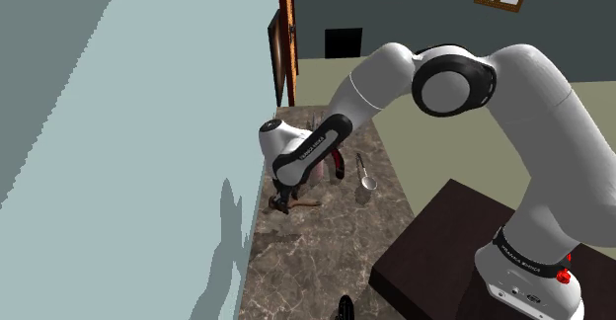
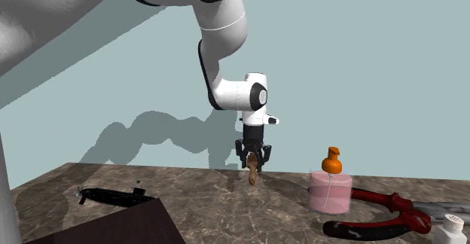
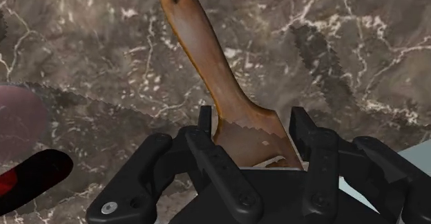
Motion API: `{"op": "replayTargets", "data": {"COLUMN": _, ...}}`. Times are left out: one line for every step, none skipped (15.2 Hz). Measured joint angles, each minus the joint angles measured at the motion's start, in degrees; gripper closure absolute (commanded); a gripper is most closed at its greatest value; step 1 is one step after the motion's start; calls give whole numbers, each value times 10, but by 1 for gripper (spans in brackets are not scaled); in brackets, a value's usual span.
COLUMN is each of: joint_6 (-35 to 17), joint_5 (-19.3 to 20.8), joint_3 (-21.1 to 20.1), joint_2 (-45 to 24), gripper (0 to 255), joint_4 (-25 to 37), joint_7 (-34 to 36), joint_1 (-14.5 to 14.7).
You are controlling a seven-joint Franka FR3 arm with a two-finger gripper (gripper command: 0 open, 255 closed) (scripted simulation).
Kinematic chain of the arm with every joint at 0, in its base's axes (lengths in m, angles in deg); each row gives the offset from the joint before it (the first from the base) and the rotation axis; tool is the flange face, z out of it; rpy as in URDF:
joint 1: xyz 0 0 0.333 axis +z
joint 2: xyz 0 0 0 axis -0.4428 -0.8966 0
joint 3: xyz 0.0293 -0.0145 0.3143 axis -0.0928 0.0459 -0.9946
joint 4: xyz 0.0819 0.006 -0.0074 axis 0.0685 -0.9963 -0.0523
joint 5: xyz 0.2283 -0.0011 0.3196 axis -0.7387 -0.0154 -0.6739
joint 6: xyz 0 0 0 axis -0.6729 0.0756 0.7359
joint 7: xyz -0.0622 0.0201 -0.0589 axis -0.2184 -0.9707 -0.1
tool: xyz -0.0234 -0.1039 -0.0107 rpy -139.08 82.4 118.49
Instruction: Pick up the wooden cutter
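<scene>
The wooden cutter [image 3: 207, 57] is a brown piece with a long curved handle and a broad, jagged end. My black gripper [image 3: 259, 153] is shut on that broad end, one finger on either side. In the second exterior view the gripper [image 2: 254, 158] points straight down near the pale wall, and the cutter [image 2: 252, 173] hangs from it with its lower tip close over the marble counter [image 2: 226, 205]. From the shoulder camera the gripper [image 1: 283, 201] sits at the counter's wall side, with the cutter [image 1: 304, 203] sticking out beside it.
A pink soap dispenser [image 2: 330, 190] with an orange pump stands right of the gripper, red-handled pliers [image 2: 376, 220] and a white bottle [image 2: 452, 231] beyond it. A black toy submarine lies left. A metal scoop [image 1: 366, 175] lies mid-counter. The pale wall [image 1: 148, 120] runs alongside.
</scene>
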Motion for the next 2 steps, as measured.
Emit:
{"op": "replayTargets", "data": {"joint_6": 5, "joint_5": -1, "joint_3": -1, "joint_2": 6, "gripper": 255, "joint_4": -1, "joint_7": -1, "joint_1": -1}}
{"op": "replayTargets", "data": {"joint_6": 7, "joint_5": -1, "joint_3": -1, "joint_2": 9, "gripper": 255, "joint_4": -3, "joint_7": 0, "joint_1": -1}}
